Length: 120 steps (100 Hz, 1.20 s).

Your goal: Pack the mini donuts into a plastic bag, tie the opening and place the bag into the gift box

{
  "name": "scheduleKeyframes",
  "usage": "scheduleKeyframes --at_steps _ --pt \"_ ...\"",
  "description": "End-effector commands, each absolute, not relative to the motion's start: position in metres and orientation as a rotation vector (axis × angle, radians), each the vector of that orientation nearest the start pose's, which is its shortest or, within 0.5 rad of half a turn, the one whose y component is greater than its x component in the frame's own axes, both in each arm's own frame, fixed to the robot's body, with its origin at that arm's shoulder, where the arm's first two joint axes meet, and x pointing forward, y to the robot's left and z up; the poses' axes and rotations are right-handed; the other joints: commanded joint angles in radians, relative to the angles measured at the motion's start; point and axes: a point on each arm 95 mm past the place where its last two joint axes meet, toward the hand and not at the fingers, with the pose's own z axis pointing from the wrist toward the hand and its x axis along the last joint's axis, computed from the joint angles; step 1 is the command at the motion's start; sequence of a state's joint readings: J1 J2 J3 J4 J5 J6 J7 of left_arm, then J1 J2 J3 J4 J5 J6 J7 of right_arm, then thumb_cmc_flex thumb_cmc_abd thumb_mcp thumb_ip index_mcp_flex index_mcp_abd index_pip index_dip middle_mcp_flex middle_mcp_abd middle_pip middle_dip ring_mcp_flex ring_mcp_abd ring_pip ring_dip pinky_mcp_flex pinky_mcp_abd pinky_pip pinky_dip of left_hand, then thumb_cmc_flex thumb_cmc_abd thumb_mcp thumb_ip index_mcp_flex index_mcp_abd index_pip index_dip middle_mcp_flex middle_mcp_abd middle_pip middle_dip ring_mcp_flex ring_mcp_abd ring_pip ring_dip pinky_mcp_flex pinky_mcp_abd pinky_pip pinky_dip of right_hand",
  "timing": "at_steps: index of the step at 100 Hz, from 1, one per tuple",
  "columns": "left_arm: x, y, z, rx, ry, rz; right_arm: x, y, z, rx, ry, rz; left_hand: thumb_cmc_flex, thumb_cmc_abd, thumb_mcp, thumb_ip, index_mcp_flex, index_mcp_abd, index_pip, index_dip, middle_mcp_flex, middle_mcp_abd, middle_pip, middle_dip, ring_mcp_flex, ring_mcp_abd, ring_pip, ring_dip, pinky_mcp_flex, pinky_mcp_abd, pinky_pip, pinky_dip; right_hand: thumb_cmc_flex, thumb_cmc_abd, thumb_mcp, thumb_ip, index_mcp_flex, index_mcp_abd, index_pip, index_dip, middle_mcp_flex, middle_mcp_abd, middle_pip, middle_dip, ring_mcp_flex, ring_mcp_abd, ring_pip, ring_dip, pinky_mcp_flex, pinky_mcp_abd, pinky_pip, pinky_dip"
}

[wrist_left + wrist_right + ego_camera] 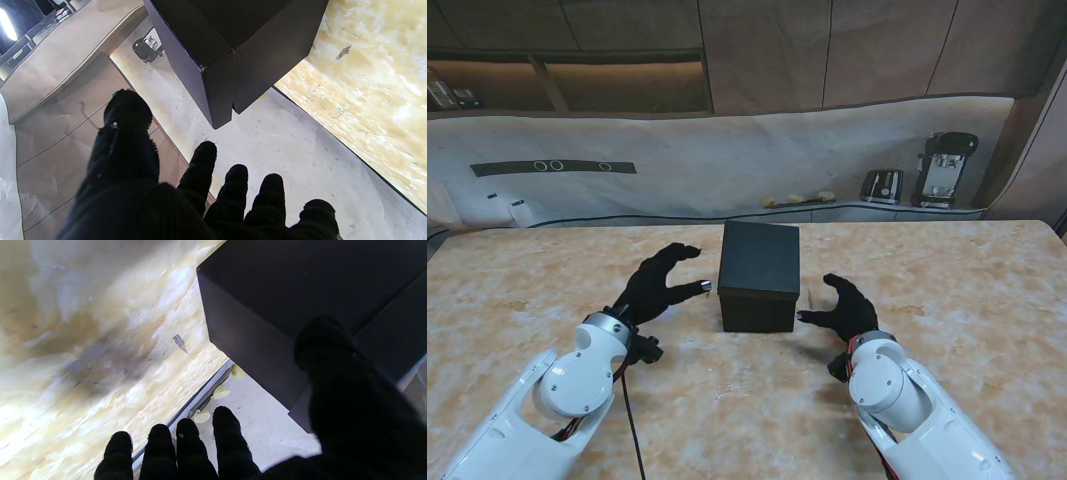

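Gift box point(759, 276), black and lidded, upright at desk point(547, 270) centre. Left hand point(655, 285) at its 9 o'clock, right hand point(844, 308) at 4 o'clock, both open, fingers spread, gripping nothing.

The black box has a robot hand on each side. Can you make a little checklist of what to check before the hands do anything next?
1. Lid on the black gift box: closed, ok.
2. Left hand free: fingers apart, holding nothing, ok.
3. Right hand free: fingers apart, holding nothing, ok.
4. Hands touching the box: the left fingertip is close to its side, the right thumb close to its nearer corner; contact cannot tell.
5. Box standing flat on the marble table: upright, ok.
6. Bag of donuts inside: the lid hides the inside, and no bag or donuts show on the table; cannot tell.
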State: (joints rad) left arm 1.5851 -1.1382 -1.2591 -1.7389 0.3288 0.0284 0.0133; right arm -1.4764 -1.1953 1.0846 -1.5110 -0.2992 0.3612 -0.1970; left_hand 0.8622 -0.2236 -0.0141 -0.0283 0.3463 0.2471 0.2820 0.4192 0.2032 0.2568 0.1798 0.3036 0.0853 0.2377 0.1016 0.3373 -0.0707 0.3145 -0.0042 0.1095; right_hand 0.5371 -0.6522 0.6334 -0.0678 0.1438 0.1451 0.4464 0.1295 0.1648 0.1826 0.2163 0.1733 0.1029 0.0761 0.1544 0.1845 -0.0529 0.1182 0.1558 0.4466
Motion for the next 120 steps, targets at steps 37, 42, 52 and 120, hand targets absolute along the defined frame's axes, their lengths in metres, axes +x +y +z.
scheduleKeyframes --at_steps 37,42,52,120 --pt "0.4 -0.01 -0.279 -1.77 1.019 -1.968 0.424 0.049 -0.361 -2.692 -1.168 -2.014 -0.003 0.028 -0.006 0.006 -0.028 0.01 -0.038 -0.012 -0.043 -0.012 -0.014 0.011 -0.03 -0.023 0.016 0.016 -0.005 -0.003 -0.007 0.01 -0.052 0.005 -0.039 -0.001 -0.023 0.002 0.025 -0.028 0.003 -0.022 0.003 -0.023 0.001 -0.029 -0.005 0.026 0.001 -0.01 -0.03 -0.013" --pt "0.4 -0.009 -0.279 -1.771 1.014 -1.968 0.425 0.049 -0.361 -2.696 -1.164 -2.01 -0.002 0.029 -0.006 0.006 -0.028 0.012 -0.039 -0.012 -0.043 -0.013 -0.014 0.011 -0.031 -0.023 0.016 0.016 -0.004 -0.004 -0.007 0.01 -0.052 0.006 -0.038 -0.001 -0.024 0.002 0.026 -0.029 0.003 -0.022 0.003 -0.023 0.001 -0.03 -0.005 0.026 0.001 -0.01 -0.032 -0.014" --pt "0.4 -0.008 -0.279 -1.77 1.011 -1.971 0.426 0.051 -0.362 -2.699 -1.161 -2.012 -0.003 0.032 -0.007 0.006 -0.028 0.011 -0.04 -0.012 -0.043 -0.013 -0.014 0.012 -0.032 -0.022 0.017 0.016 -0.004 -0.003 -0.007 0.01 -0.057 0.01 -0.039 -0.001 -0.026 0.002 0.03 -0.032 0.003 -0.022 0.004 -0.022 0.002 -0.03 -0.003 0.026 0.002 -0.01 -0.035 -0.016" --pt "0.399 -0.005 -0.28 -1.773 0.984 -1.977 0.431 0.053 -0.357 -2.684 -1.131 -2.064 -0.008 0.047 -0.009 0.005 -0.026 0.017 -0.044 -0.013 -0.043 -0.011 -0.015 0.013 -0.034 -0.023 0.017 0.016 -0.004 -0.006 -0.007 0.01 -0.093 0.029 -0.043 -0.004 -0.018 -0.002 0.054 -0.046 0.005 -0.026 0.01 -0.02 0.004 -0.034 0.004 0.028 0.011 -0.009 -0.057 -0.033"
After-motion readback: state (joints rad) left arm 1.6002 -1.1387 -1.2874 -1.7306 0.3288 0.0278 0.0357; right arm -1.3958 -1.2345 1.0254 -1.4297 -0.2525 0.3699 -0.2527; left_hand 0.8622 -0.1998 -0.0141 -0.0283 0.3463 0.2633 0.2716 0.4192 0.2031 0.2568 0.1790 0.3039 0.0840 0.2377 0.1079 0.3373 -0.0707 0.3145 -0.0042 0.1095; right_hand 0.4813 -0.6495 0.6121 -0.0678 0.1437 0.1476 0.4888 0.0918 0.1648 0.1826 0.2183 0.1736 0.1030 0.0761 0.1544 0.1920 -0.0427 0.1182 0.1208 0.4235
